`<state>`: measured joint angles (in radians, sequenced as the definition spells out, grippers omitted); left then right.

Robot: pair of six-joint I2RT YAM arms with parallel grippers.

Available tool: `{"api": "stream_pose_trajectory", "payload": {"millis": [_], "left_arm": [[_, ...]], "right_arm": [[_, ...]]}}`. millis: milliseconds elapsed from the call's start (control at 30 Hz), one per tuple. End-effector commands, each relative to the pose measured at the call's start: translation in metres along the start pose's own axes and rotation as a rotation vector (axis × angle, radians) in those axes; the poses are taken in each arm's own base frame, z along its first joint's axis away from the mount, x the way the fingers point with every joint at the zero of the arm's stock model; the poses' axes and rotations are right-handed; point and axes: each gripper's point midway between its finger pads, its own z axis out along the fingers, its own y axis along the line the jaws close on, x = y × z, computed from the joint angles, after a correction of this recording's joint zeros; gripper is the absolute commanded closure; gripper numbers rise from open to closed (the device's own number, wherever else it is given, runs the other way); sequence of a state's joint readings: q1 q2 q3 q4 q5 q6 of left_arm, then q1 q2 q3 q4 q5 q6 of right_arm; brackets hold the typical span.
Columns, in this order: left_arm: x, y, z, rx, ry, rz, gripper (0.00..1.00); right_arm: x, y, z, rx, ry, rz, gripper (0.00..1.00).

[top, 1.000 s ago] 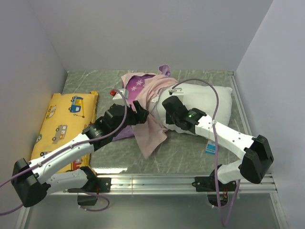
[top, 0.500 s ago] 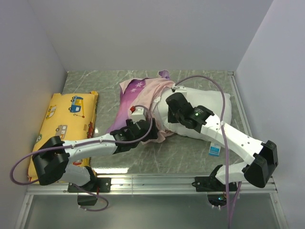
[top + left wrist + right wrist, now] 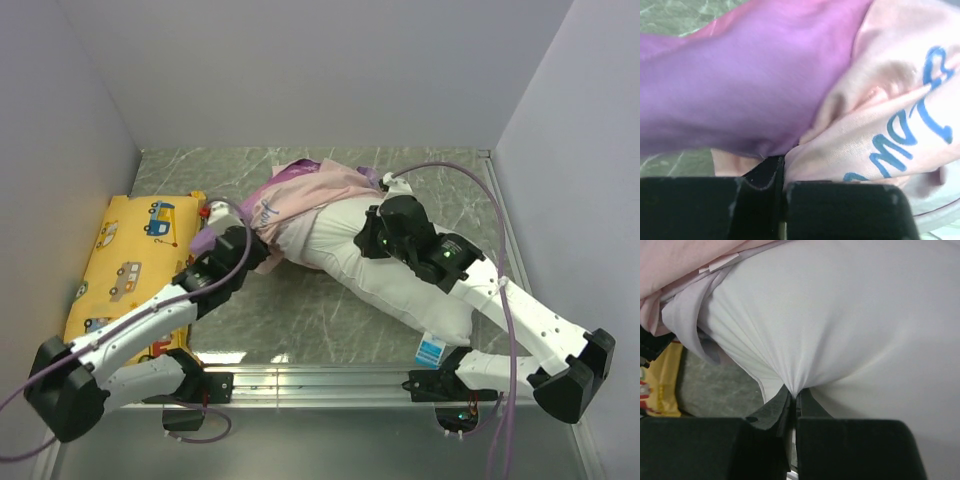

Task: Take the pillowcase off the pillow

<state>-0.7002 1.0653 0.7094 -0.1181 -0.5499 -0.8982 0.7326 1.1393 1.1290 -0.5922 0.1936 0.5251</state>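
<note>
Left arm (image 3: 150,320) is raised and bent, its elbow far out at the near left, its forearm running diagonally up past the yellow cushion (image 3: 130,260). Left gripper (image 3: 252,247) is at the left end of the pillowcase (image 3: 300,192). In the left wrist view, the left gripper (image 3: 781,167) is pinched together on a fold of the pillowcase (image 3: 740,75), purple outside, pale pink inside with blue lettering.

Right arm (image 3: 500,290) has its elbow far out at the near right, and its forearm angles back-left over the pillow (image 3: 400,290). Right gripper (image 3: 375,232) sits on the upper part of the pillow. In the right wrist view, the right gripper (image 3: 795,396) is clamped on a tented pinch of the white pillow (image 3: 850,315).

The pillow lies diagonally across mid-table with its far end under the bunched pillowcase; can't tell how much is still inside. Fingertips of both grippers are hidden in the top view. Lettering is only partly readable. Print on the tag (image 3: 432,350) is too small to read.

The pillow's near corner and the tag reach the rail (image 3: 320,380) at the near edge. The cushion lies against the left wall (image 3: 50,150). Bare table (image 3: 300,310) shows between the left arm and the pillow, in a strip behind the pillowcase, and to the right of the pillow.
</note>
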Motion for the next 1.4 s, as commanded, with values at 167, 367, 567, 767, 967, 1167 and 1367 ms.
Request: {"api": "stream_pose_trajectory", "payload": {"millis": [167,367,567,767,967,1167,1367], "left_arm": [[-0.079,0.113,0.022,-0.248,-0.174,-0.160,1.00],[-0.064,0.077,0.021,-0.166,-0.127,-0.085,0.99],[-0.068,0.014,-0.030,-0.041,-0.162,0.021,0.99],[-0.077,-0.054,-0.089,0.097,-0.151,0.112,1.00],[-0.062,-0.135,-0.138,0.220,-0.098,0.241,0.99],[-0.063,-0.177,-0.135,0.263,-0.113,0.284,0.99],[-0.081,-0.189,-0.111,0.287,-0.095,0.272,1.00]], "right_arm": [[-0.031,-0.059,-0.024,0.142,-0.173,0.060,1.00],[-0.046,-0.060,-0.033,0.123,-0.189,0.038,1.00],[-0.066,-0.045,-0.038,0.100,-0.179,-0.028,0.70],[-0.072,-0.037,-0.053,0.102,-0.226,-0.065,0.29],[-0.083,-0.015,-0.092,-0.005,-0.293,-0.084,0.22],[-0.051,0.011,-0.101,-0.106,-0.245,-0.175,0.17],[-0.021,0.001,-0.076,-0.040,-0.204,-0.173,0.16]]}}
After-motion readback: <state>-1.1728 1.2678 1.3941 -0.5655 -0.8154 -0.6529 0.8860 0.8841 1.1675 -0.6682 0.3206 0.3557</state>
